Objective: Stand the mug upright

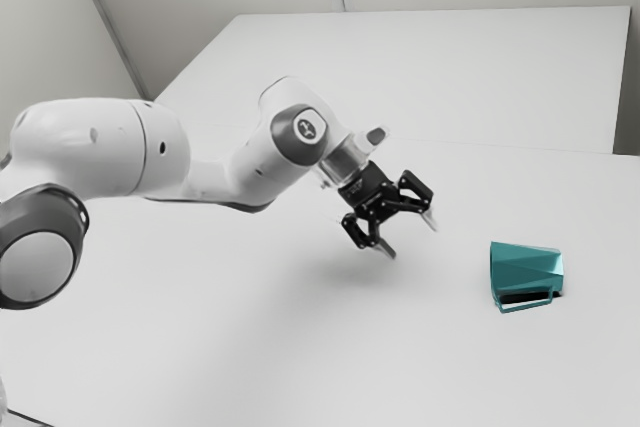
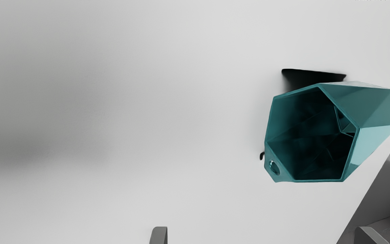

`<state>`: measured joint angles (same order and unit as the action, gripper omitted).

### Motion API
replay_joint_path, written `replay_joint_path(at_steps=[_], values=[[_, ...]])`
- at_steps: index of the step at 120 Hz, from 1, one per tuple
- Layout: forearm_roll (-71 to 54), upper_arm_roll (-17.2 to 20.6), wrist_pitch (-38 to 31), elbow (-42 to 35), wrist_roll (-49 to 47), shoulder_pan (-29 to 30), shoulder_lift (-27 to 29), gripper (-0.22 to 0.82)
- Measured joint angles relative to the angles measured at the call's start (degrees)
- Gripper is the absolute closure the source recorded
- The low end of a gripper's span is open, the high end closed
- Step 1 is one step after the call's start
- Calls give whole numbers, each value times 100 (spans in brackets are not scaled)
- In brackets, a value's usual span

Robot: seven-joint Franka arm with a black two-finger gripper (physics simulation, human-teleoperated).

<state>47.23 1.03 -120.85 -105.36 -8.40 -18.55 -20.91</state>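
The faceted teal mug (image 1: 525, 269) lies sideways on the tabletop (image 1: 250, 347); above the tabletop our gripper (image 1: 411, 236) hangs wide open, empty. We should grip the mug squarely, then slowly turn its base down to the tabletop.

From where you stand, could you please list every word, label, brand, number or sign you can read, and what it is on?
No text is readable.
White arm: a round logo, too small to make out.
Gripper: faint marks on its body, too small to read.
Wrist view's edge: tiny dark marks, cut off.
Teal mug: none visible.
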Motion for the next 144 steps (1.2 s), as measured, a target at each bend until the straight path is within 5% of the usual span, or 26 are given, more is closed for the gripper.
replay_joint_path(at_steps=[128,144], values=[[2335,468,-1215,1516,-124,-662,-1760,0],[2325,391,-1238,1524,-123,-666,-1760,30]])
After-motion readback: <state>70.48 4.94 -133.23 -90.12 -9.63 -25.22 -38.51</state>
